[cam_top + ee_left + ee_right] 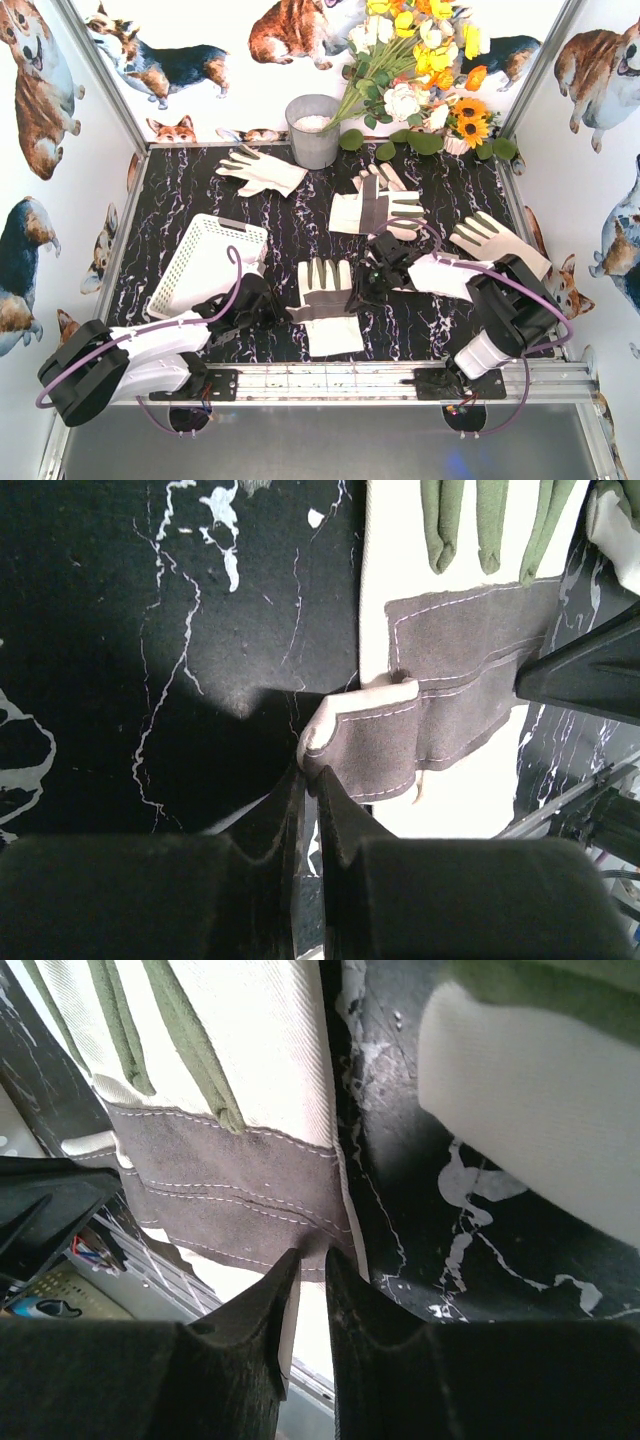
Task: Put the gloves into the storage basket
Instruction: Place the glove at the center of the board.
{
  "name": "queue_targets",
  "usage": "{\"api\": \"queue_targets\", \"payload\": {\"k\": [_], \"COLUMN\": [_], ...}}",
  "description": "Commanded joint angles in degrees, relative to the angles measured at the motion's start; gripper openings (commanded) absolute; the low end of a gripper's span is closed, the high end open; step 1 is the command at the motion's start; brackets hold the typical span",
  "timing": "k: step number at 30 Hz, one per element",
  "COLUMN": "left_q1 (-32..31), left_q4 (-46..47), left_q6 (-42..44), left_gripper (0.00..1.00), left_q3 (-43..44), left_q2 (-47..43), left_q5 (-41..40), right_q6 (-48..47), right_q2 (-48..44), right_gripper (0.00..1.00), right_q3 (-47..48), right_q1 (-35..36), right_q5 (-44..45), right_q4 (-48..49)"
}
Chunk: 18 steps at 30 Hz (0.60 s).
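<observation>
A cream glove with a grey palm patch (327,305) lies flat at the front centre of the table, fingers pointing away. My left gripper (283,312) is at its left edge, and the left wrist view has the jaws (312,772) shut on the glove's folded grey thumb (365,745). My right gripper (368,285) is at its right edge, slightly open at the rim of the grey patch (230,1185) in the right wrist view (313,1253). The white slotted storage basket (205,265) stands left of this glove. More gloves lie at back left (262,170), back centre (375,210) and right (497,240).
A grey metal bucket (313,130) and a bunch of artificial flowers (420,60) stand along the back wall. A metal rail (330,380) runs along the near edge with both arm bases on it. Printed walls close in the left and right sides.
</observation>
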Motion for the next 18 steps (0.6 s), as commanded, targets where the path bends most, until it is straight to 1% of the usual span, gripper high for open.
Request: {"api": "queue_targets", "payload": {"k": [1,3,4,7,10,13,18], "left_q1": [-0.2,-0.2,-0.2,-0.2,-0.2,-0.2,-0.3], "left_q4": [-2.3,-4.1,-5.4,-9.0,-12.1,-16.2,-18.8], "left_q6": [3.4,4.4,4.9,5.4,6.1,7.4,11.5], "left_gripper": [0.0,0.0,0.03,0.19,0.34,0.45,0.58], "left_q3": [0.8,2.4,3.2,5.8,9.3,13.3,20.3], "left_q2": [1.6,2.2,2.4,2.1,0.7,-0.7,-1.5], "left_q5": [-3.1,-3.1,-3.2,-4.1,-4.7,-5.2,-1.4], "right_q6": [-1.9,-2.8,-3.3,-4.6,-6.1,-7.7,-10.2], "right_q2": [2.6,1.6,1.0,-2.4,-6.6,-11.0,-16.1], "right_gripper": [0.21,0.22,0.23,0.31,0.41,0.49,0.55], "right_q3": [0.3,0.6,1.0,2.3,4.7,8.4,14.6], "right_q1": [0.0,0.0,0.0,0.0,0.0,-0.2,-2.6], "right_q5": [5.6,6.0,6.3,8.0,9.8,11.9,15.8], "right_q4": [0.8,-1.0,-2.3,-6.9,-11.8,-17.3,-25.5]}}
